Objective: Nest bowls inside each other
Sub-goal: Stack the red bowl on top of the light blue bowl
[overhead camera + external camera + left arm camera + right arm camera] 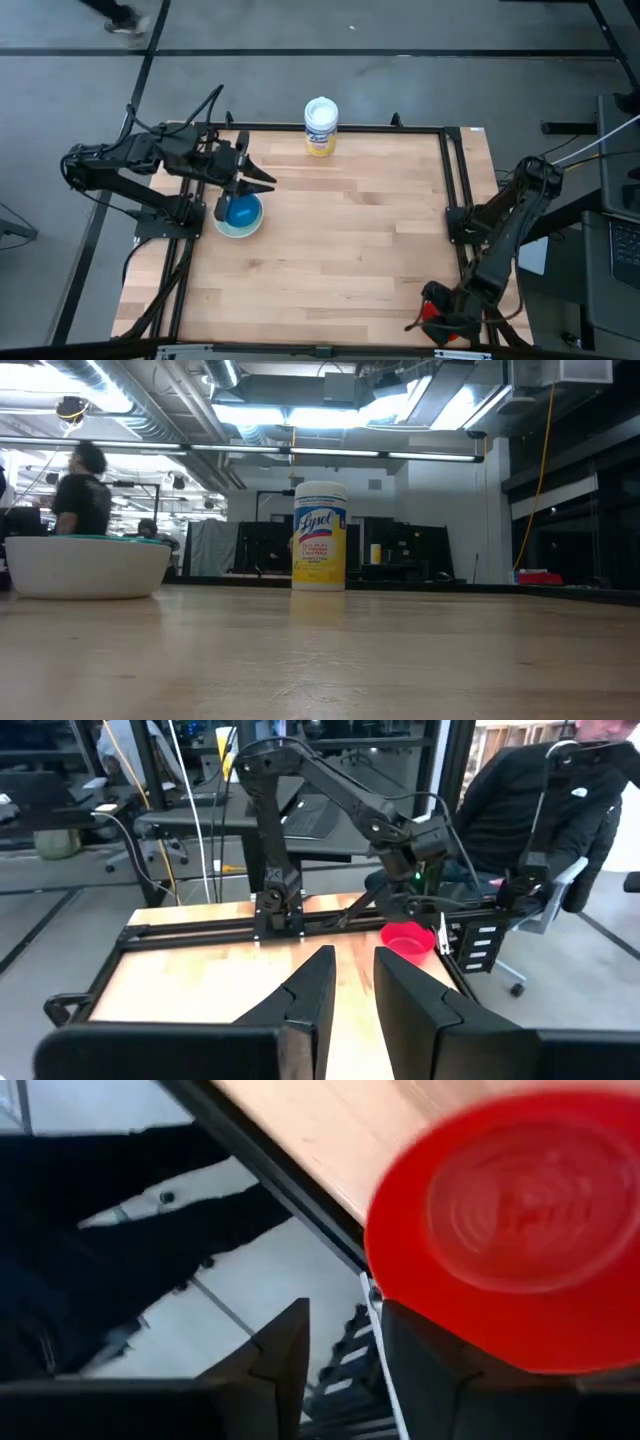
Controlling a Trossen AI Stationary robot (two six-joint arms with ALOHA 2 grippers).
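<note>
A stack of bowls [238, 216] rests on its base near the table's left edge: a white bowl [85, 567] holds a teal one, and a blue bowl [242, 210] sits innermost. My left gripper [262, 181] hangs high above the stack's far side, nearly closed, with nothing between its fingers [318, 988]. A red bowl [431, 307] sits at the table's near right corner. My right gripper [430, 322] is over it, tipped down and open. In the right wrist view the red bowl [520, 1220] lies beyond one finger [440, 1370], and the floor shows in the gap.
A tall yellow canister [321, 126] with a white lid stands at the far edge. Black frame rails [455, 190] run along the table's sides. A person in dark clothes [560, 810] sits beyond the near edge. The wood between the stack and the red bowl is bare.
</note>
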